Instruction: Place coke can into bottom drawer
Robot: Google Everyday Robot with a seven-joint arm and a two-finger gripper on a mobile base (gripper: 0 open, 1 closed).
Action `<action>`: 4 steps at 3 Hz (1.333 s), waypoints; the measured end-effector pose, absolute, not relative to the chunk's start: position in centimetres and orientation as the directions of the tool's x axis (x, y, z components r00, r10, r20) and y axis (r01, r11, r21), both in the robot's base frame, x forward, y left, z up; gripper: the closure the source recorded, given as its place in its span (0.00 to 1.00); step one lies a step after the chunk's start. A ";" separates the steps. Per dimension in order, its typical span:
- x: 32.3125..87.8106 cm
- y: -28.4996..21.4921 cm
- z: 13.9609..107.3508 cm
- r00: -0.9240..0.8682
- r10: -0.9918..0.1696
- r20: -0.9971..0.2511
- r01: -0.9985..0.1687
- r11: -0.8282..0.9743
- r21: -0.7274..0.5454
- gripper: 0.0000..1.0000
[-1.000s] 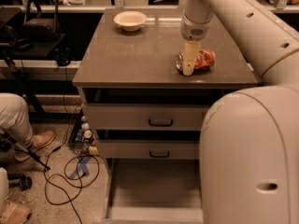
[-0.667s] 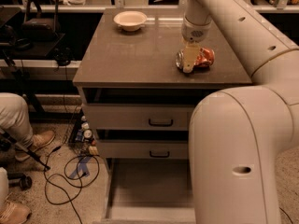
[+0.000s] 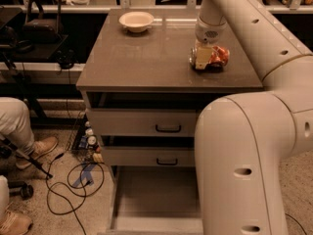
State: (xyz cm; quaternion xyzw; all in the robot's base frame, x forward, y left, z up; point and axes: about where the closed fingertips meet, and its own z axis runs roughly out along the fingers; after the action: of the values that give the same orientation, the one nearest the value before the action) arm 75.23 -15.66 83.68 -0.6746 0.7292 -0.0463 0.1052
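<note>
Gripper [image 3: 203, 58] at coke can [image 3: 218, 56], right on the cabinet top [image 3: 146, 62]; bowl [image 3: 136, 20] back left; bottom drawer [image 3: 156, 195] open below

The white arm [image 3: 244, 146] rises from a bulky near link at lower right, folds back along a long upper link (dotted with small round holes), and drops its wrist vertically, gripper [image 3: 204, 60] pointing straight down at upper centre-right.
</note>
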 end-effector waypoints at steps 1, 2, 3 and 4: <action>73.7 -18.0 86.5 -0.105 -0.985 -0.135 -0.963 0.135 -0.234 0.95; 70.6 -22.3 89.9 -0.195 -0.968 -0.157 -0.938 0.231 -0.258 1.00; 66.0 -26.6 91.3 -0.310 -0.930 -0.197 -0.905 0.352 -0.240 1.00; 60.7 -29.5 90.5 -0.418 -0.875 -0.243 -0.867 0.464 -0.181 1.00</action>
State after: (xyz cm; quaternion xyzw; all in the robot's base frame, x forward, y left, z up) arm 60.66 -29.48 90.52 -0.5174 0.8419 -0.0135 0.1527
